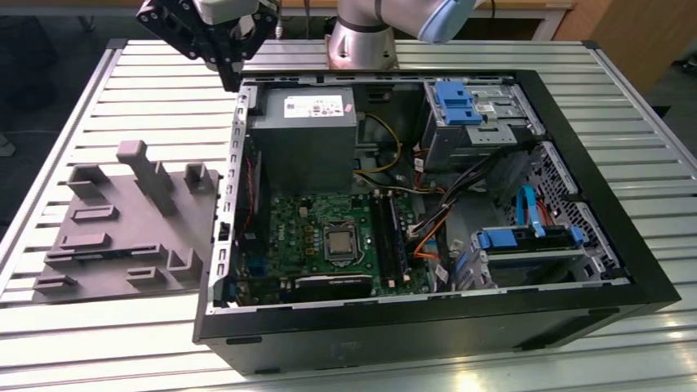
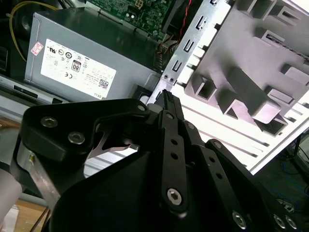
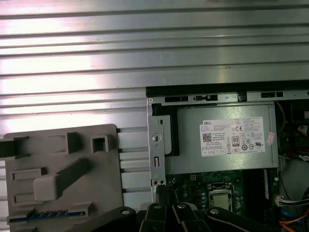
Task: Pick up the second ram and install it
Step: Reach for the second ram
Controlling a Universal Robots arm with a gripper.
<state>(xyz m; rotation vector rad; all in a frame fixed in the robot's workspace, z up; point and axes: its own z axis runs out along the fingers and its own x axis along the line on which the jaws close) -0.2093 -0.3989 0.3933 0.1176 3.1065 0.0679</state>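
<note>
My gripper [image 1: 228, 80] hangs above the back left corner of the open computer case [image 1: 610, 269], near the exterior view's top left. In both wrist views its black fingers meet at one tip [image 2: 164, 93] [image 3: 162, 189], shut with nothing between them. A thin dark strip that looks like the second ram [image 3: 46, 213] lies flat in a slot of the grey fixture [image 3: 104, 164]; in the exterior view the ram [image 1: 100, 255] is well in front of and below the gripper. On the green motherboard [image 1: 299, 224], long dark memory slots [image 1: 388, 238] run beside the silver chip.
The grey fixture [image 1: 130, 282] with thick upright posts [image 1: 147, 173] lies on the slatted metal table [image 1: 98, 327], left of the case. Inside the case are a grey power supply [image 1: 299, 135], blue drive brackets [image 1: 455, 102] and loose cables [image 1: 430, 233].
</note>
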